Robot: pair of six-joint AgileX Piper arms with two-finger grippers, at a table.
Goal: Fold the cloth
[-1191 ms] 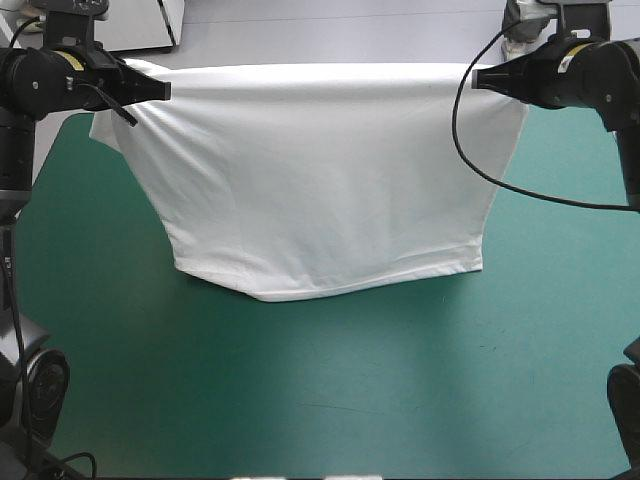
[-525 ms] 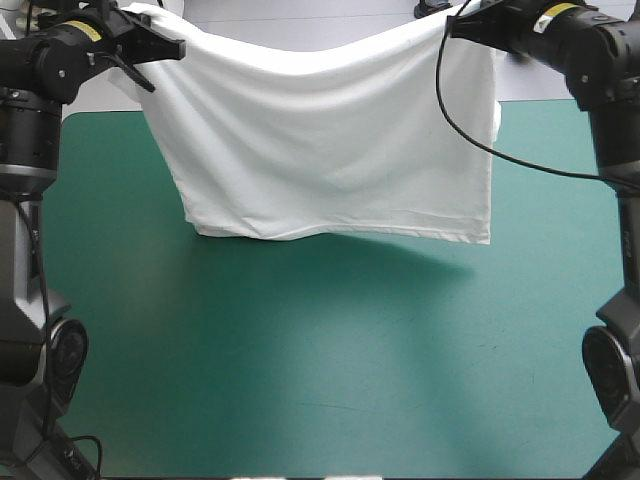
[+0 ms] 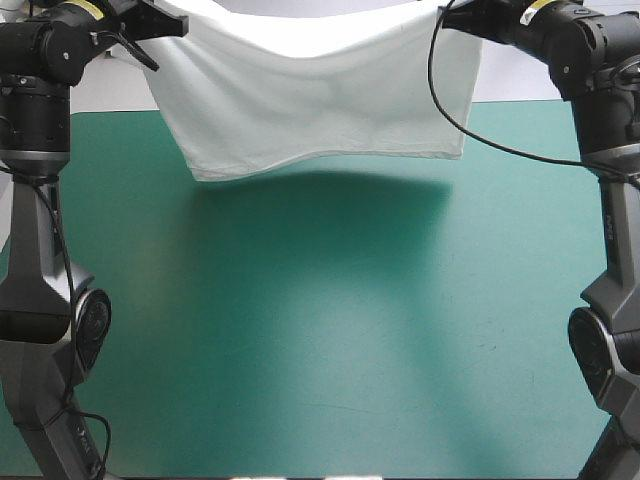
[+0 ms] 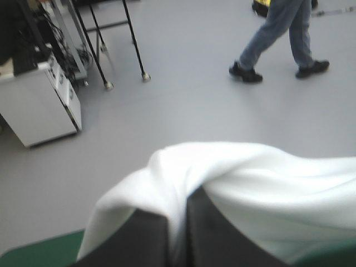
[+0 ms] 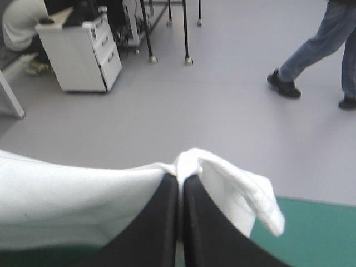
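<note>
The white cloth hangs in the air above the table's far edge, stretched between both arms, its lower hem free of the teal-green cover. My left gripper [image 3: 175, 24] pinches its top left corner, my right gripper [image 3: 448, 17] its top right corner. In the left wrist view the black fingers [image 4: 147, 233] are all but shut, with the cloth draped over and between them. The right wrist view shows its fingers [image 5: 194, 217] pressed together on a fold of the cloth, a loose corner hanging beside them.
The teal-green table [image 3: 320, 330] lies below the hanging cloth, with the cloth's shadow across its far half. Grey floor stretches beyond the far edge.
Both arms have risen and moved toward the far edge. The cloth has come up off the table; its hem, earlier near mid-table, now hangs above the far part.
</note>
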